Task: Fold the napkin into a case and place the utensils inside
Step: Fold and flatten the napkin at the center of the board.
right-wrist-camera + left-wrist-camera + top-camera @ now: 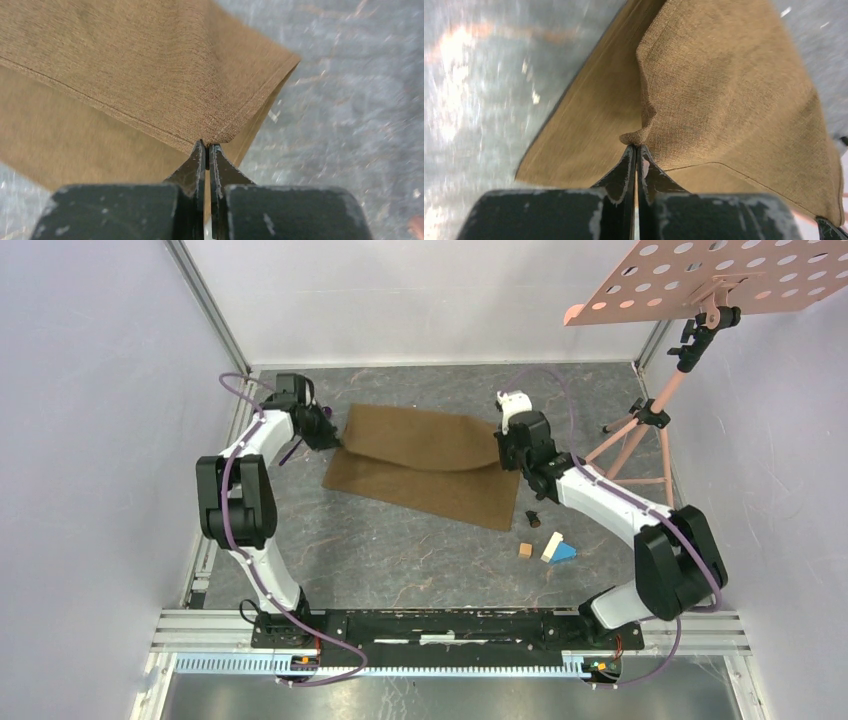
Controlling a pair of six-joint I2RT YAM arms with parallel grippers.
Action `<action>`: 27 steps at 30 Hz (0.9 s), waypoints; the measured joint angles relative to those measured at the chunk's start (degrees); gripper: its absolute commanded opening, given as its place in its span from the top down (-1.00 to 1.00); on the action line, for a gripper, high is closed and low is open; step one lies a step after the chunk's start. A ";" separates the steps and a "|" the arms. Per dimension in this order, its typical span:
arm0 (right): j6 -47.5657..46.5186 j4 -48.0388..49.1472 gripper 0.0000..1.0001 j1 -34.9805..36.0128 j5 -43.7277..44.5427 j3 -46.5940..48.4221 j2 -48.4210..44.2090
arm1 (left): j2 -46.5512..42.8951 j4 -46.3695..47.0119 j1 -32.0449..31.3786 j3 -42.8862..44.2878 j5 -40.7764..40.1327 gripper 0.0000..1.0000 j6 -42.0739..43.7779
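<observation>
Your left claw (635, 147) is pressed together on a corner of the soft brown square cloth napkin (420, 465), and the fabric bunches into a little peak right at the tips. On the other side, your right claw (206, 145) is pinching the napkin's hemmed corner the same way, jaws tight with only cloth between them. From above, the napkin sits just past the middle of the mottled grey tabletop (400, 570), toward 12 o'clock. The left claw is at its 9 o'clock end and the right claw at its 3 o'clock end. The held layer is doubled over a lower layer that lies flat, its free corner pointing to 5 o'clock. Out at 4 o'clock, apart from the napkin, a small tan wooden cube (525, 550) sits near a cream block (551, 545), which has a blue wedge (566, 554) up against it.
</observation>
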 measured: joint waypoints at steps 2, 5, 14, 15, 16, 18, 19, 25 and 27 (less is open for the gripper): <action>1.22 -2.80 1.00 0.04 -2.97 -3.02 -2.54 | -1.22 -2.64 0.00 -3.72 0.11 0.96 0.04; 2.86 -5.42 1.00 0.02 -6.58 -6.38 -6.08 | -2.89 -5.92 0.00 -6.60 -0.66 0.95 0.48; 6.62 -6.23 1.00 0.02 -12.44 -15.89 -11.80 | -5.20 -9.29 0.00 -11.10 -3.08 0.95 2.89; 6.93 -6.32 1.00 0.02 -12.94 -16.70 -11.80 | -5.20 -9.38 0.00 -11.10 -3.17 0.95 3.10; 7.15 -6.32 1.00 0.02 -13.27 -17.14 -11.80 | -5.18 -9.49 0.00 -10.97 -3.28 0.96 3.28; 7.52 -6.29 1.00 0.02 -13.68 -17.46 -11.93 | -5.09 -9.75 0.00 -10.54 -3.89 0.96 3.34; 7.72 -6.23 1.00 0.02 -13.84 -17.46 -12.15 | -5.07 -9.88 0.00 -10.29 -4.37 0.95 3.41; 8.61 -5.62 1.00 0.02 -14.84 -18.34 -15.21 | -4.85 -10.47 0.00 -8.74 -6.64 0.95 4.59; 8.96 -5.35 1.00 0.02 -15.37 -19.15 -15.67 | -4.24 -10.51 0.00 -8.13 -7.21 0.95 4.85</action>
